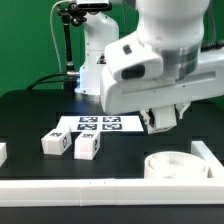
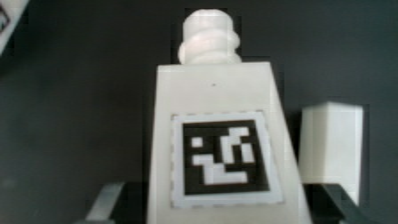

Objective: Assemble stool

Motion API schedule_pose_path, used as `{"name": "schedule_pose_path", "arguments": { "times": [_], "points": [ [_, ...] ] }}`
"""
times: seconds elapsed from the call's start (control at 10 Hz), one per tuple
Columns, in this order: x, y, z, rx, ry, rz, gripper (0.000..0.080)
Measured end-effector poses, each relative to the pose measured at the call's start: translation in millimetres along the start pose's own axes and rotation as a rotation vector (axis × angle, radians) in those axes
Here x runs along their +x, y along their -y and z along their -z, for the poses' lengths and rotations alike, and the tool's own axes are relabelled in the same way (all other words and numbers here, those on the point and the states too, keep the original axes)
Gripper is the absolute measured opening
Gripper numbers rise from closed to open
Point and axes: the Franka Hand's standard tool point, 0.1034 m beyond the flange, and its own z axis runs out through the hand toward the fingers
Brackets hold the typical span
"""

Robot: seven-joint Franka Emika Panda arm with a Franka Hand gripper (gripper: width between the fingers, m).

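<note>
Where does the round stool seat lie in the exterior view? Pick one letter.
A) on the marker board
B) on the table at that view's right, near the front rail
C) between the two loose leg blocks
B: the round seat lies on the table at the exterior view's right, beside the border rail, apart from the marker board.

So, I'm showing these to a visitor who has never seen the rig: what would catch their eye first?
The big white arm fills the exterior view's upper right, its tool hanging low by the marker board. In the wrist view, one tagged leg block with a ridged tip fills the picture. The round seat sits at the exterior view's lower right.
</note>
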Motion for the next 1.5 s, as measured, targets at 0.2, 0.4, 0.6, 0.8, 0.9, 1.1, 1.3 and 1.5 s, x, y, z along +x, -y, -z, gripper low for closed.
{"name": "schedule_pose_path", "arguments": {
  "times": [0.2, 0.4, 0.6, 0.8, 0.9, 1.1, 1.3, 1.5],
  "points": [
    [6.0, -2.6, -1.9, -0.015, -0.119, -0.002, 0.0338],
    [12.9, -5.3, 2.0, -0.033, -0.268, -0.004, 0.0338],
    [18.1, -8.4, 23.9, -0.043, -0.36, 0.014, 0.0338],
    [26.7, -15.3, 40.4, -0.05, -0.47, 0.022, 0.0338],
    [35.9, -18.6, 50.1, -0.061, -0.564, 0.022, 0.0338],
    [36.3, -22.1, 43.5, -0.082, -0.675, 0.022, 0.0338],
    [40.4, -23.0, 47.8, -0.114, -0.852, 0.027, 0.0338],
    [45.7, -23.1, 57.3, -0.131, -0.955, 0.033, 0.0338]
  ]
}}
